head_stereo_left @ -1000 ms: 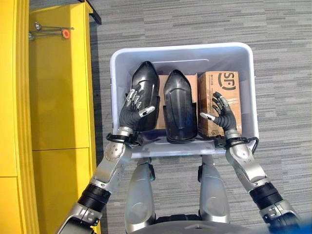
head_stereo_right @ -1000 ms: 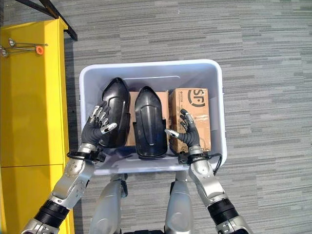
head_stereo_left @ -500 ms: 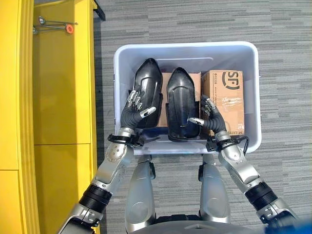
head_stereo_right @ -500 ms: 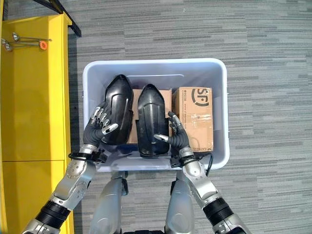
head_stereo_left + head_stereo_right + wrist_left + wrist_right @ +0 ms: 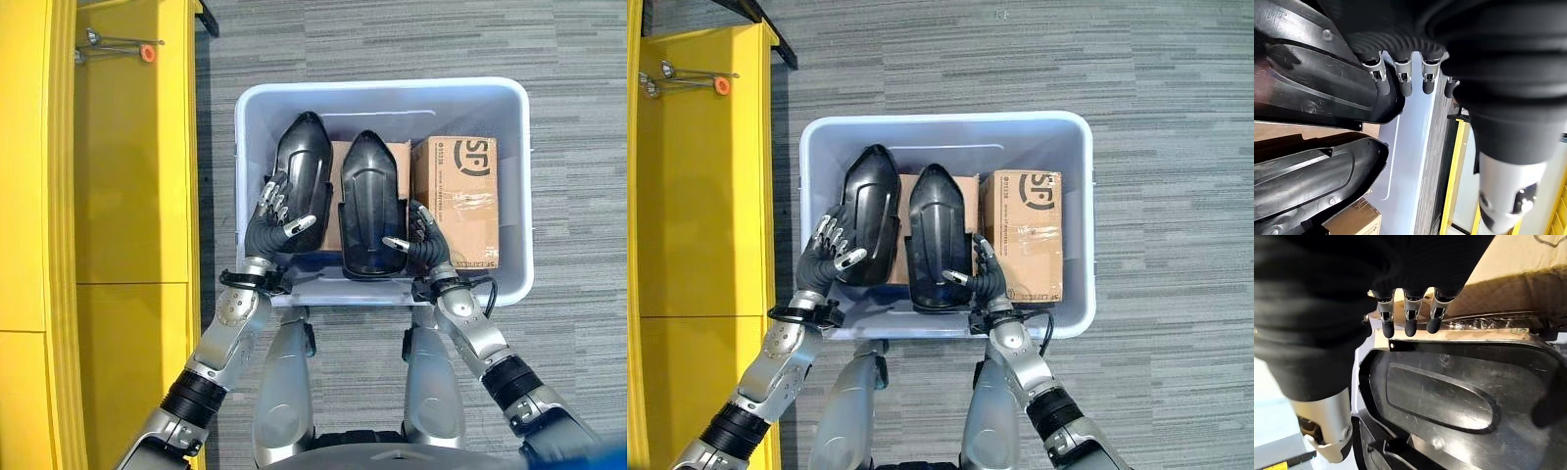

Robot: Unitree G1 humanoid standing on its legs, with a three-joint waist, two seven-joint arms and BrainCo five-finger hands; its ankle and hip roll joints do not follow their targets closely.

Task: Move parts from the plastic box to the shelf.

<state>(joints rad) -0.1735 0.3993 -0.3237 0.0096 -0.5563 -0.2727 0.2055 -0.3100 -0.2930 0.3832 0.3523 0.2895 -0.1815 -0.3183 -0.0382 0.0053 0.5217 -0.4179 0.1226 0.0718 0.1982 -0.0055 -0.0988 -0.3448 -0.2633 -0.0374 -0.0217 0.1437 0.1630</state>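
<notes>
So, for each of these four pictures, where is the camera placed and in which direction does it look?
Left eye view: on the head, looking down at the plastic box on the floor; both arms show.
Right eye view: beside it, same scene; left hand on the left black part, right hand between the middle black part and the cardboard box.
Left wrist view: along the left hand, toward both black parts.
Right wrist view: along the right hand, toward the middle part and cardboard box.

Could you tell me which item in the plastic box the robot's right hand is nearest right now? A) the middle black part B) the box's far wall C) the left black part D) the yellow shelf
A: the right hand sits at the near right corner of the middle black part, in the gap beside the cardboard box.
</notes>
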